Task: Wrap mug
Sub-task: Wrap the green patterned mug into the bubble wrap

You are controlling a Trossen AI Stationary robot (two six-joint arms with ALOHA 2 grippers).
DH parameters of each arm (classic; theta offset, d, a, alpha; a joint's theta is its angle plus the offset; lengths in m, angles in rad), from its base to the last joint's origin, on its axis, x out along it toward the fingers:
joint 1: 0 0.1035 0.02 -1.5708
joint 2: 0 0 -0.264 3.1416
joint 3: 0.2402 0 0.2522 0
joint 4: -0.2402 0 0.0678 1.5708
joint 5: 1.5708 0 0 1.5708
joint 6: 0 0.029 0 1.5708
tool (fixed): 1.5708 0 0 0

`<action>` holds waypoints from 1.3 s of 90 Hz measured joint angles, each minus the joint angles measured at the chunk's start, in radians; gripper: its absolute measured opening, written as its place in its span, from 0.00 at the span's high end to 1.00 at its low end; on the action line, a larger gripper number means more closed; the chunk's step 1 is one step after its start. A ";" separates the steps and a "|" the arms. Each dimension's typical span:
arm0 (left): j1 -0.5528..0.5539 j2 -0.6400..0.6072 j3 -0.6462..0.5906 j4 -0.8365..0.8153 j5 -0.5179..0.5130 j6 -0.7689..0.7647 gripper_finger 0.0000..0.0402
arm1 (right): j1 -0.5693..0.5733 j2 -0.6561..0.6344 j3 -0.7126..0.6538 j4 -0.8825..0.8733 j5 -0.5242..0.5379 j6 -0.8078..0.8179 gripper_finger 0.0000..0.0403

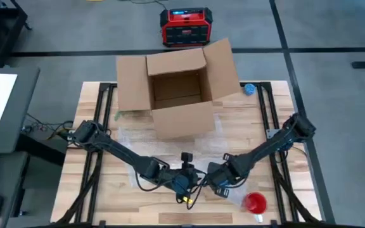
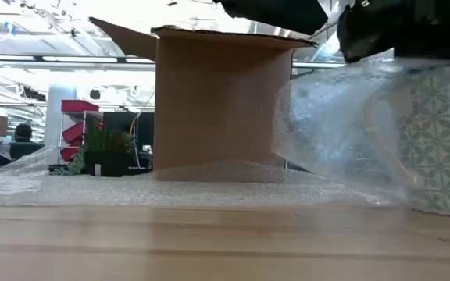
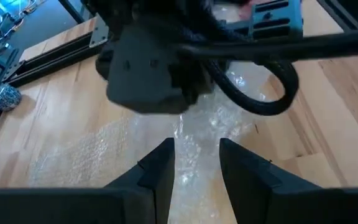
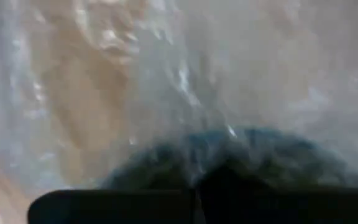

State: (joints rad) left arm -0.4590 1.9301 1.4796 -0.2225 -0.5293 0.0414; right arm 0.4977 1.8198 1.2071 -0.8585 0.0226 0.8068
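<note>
A mug (image 2: 444, 148) with a green-and-white pattern stands at the table's near middle, behind a raised fold of clear bubble wrap (image 2: 334, 133). The rest of the bubble wrap (image 1: 138, 136) lies flat on the table toward the box. My right gripper (image 1: 215, 180) is low over the mug, shut, with wrap filling its wrist view (image 4: 185, 81). Just to its left, my left gripper (image 1: 185, 182) is open, its fingers (image 3: 160, 171) either side of a crumpled strip of wrap (image 3: 197, 137); whether they touch it does not show. My right gripper is shut on the bubble wrap (image 4: 229, 134) from above, at the mug. The wrap lies so close before the fingers that the place of contact is hidden. The wrap stands up over the mug's side (image 2: 319, 117), and its lower edge trails onto the table.
An open cardboard box (image 1: 179, 88) stands at the far middle, flaps up. A red object (image 1: 255, 202) lies near the front right edge and a small blue ball (image 1: 250, 89) at the far right. Bare wood shows at the near left.
</note>
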 joint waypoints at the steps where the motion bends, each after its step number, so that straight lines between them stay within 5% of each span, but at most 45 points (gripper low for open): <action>1: 0.000 0.000 0.000 0.000 0.000 0.000 0.73 | -0.001 -0.001 0.002 -0.003 -0.002 -0.001 1.00; 52: -0.005 0.000 0.000 0.006 0.000 -0.001 0.73 | 0.040 -0.218 0.122 -0.155 0.021 0.059 1.00; 96: -0.007 0.000 -0.001 -0.002 0.000 -0.002 0.73 | -0.008 -0.023 -0.015 -0.058 0.055 0.050 1.00; 117: -0.008 0.000 -0.001 0.006 0.000 -0.003 0.73 | 0.006 -0.060 0.045 -0.135 0.055 0.034 1.00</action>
State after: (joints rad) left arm -0.4671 1.9301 1.4788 -0.2166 -0.5293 0.0382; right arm 0.5037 1.7600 1.2522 -0.9939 0.0776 0.8410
